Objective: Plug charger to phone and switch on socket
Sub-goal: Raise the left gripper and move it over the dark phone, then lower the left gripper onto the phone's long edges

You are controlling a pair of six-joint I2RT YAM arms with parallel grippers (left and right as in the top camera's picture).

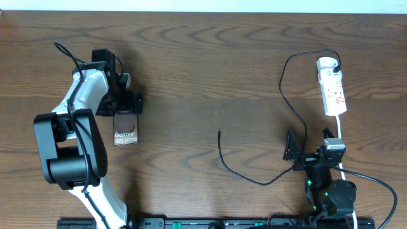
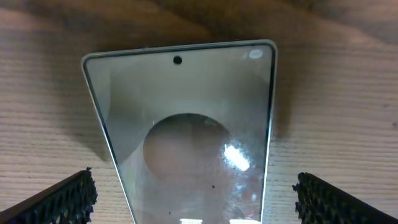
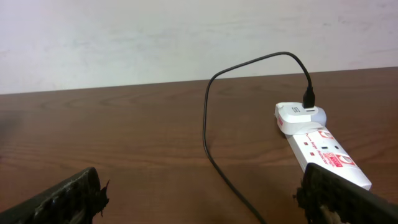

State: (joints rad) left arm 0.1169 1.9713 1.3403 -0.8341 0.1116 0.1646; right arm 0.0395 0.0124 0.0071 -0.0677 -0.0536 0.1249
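The phone (image 1: 126,130) lies flat at the left of the table, its white lettering showing; in the left wrist view it (image 2: 186,130) fills the middle. My left gripper (image 1: 123,103) is open, its fingers either side of the phone's far end (image 2: 196,196) without touching it. The charger cable (image 1: 289,95) runs from a black plug in the socket's far end across the table to a free tip (image 1: 219,133) at the middle. The white socket (image 1: 332,88) lies at the right; it also shows in the right wrist view (image 3: 320,146). My right gripper (image 1: 308,149) is open and empty above the cable (image 3: 208,124).
The socket's white cord (image 1: 341,130) runs toward the right arm's base. A pale wall (image 3: 186,37) stands beyond the table's far edge. Bare wooden tabletop (image 1: 191,83) lies between the phone and the cable tip.
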